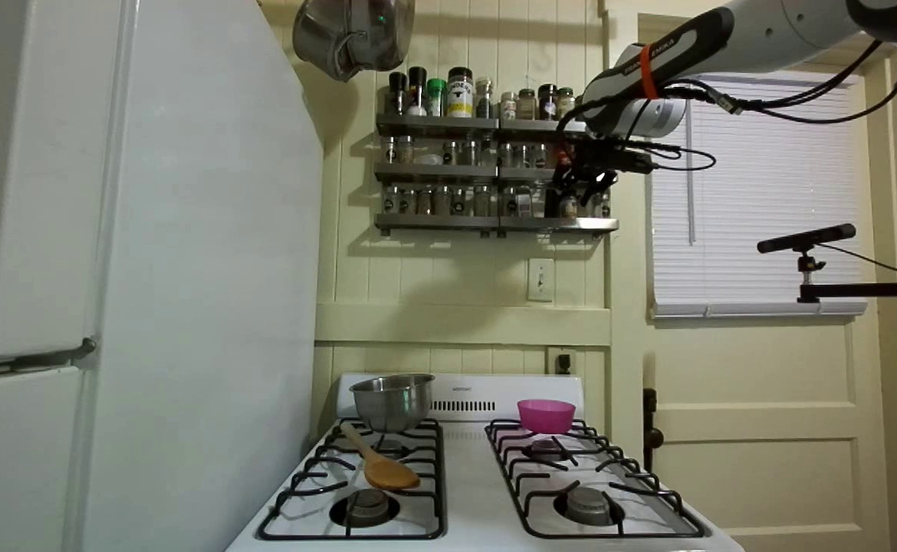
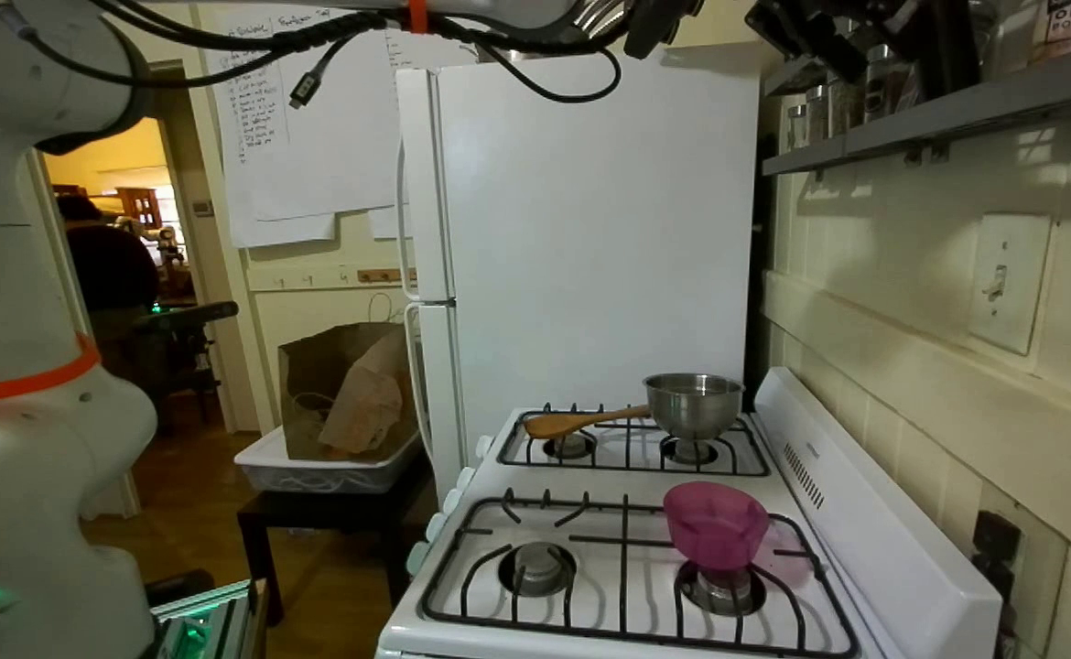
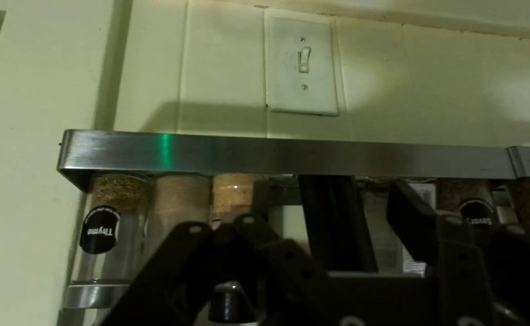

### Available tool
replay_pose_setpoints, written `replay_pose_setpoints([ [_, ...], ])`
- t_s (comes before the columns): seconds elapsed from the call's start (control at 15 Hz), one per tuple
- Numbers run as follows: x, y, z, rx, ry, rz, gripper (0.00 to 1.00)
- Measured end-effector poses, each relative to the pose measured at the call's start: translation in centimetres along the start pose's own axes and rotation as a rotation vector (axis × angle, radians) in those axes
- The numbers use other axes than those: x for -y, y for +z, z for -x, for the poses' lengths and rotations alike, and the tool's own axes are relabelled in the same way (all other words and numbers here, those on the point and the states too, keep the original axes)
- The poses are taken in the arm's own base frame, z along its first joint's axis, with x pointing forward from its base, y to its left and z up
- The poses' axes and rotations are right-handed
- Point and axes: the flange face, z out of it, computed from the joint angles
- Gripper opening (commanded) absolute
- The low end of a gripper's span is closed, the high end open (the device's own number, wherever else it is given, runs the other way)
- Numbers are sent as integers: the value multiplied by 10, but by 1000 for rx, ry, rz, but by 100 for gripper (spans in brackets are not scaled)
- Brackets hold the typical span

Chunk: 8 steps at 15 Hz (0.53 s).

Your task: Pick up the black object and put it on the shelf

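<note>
Shows brushed mtl. on shelf (image 3: 247, 154), shiny mtl. on pot (image 1: 396, 405), wood on spoon (image 1: 392, 473), smooth plas. on bowl (image 1: 547, 417).

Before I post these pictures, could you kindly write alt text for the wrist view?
An open black pincer straddles a black container on a metal shelf, with a gap on each side. The picture is upside down, showing a jar labelled Thyme towards the left and a light switch on the pale wall.
</note>
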Motion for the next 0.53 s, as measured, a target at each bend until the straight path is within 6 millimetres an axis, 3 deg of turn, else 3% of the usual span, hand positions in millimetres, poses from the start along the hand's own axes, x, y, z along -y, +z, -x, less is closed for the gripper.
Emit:
replay_pose_setpoints([
  [0.33, 9, 3, 0, -27, -11, -14, 2],
  [0.53, 11, 7, -3, -80, -15, -16, 0],
])
